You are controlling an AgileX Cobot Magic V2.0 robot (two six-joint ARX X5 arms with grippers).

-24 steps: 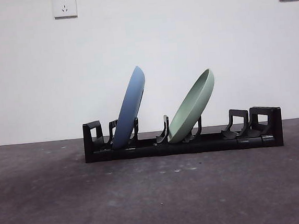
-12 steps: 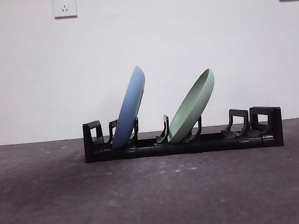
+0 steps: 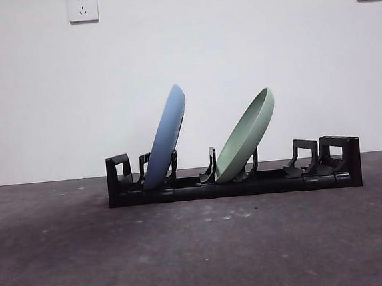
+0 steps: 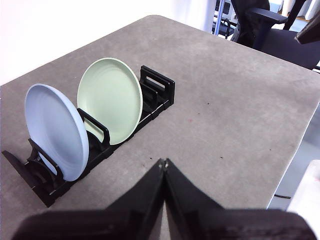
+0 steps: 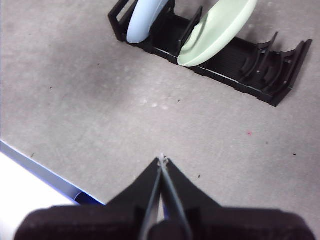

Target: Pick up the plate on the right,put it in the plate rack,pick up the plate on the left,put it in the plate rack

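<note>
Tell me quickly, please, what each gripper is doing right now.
Left gripper: closed, holding nothing, up over the table.
Right gripper: closed, holding nothing, also clear of the plate rack.

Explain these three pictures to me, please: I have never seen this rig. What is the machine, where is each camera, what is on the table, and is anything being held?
The machine is a robot with two arms at a table, each ending in a gripper of two black jaws. One picture comes from a low camera looking level across the table; no arm shows in it. The other two come from cameras on the wrists, looking down past each gripper. On the grey table stands a long black plate rack. A blue plate and a green plate lean in it, apart from each other. The left gripper and the right gripper are both shut, hold nothing, and hover away from the rack.
</note>
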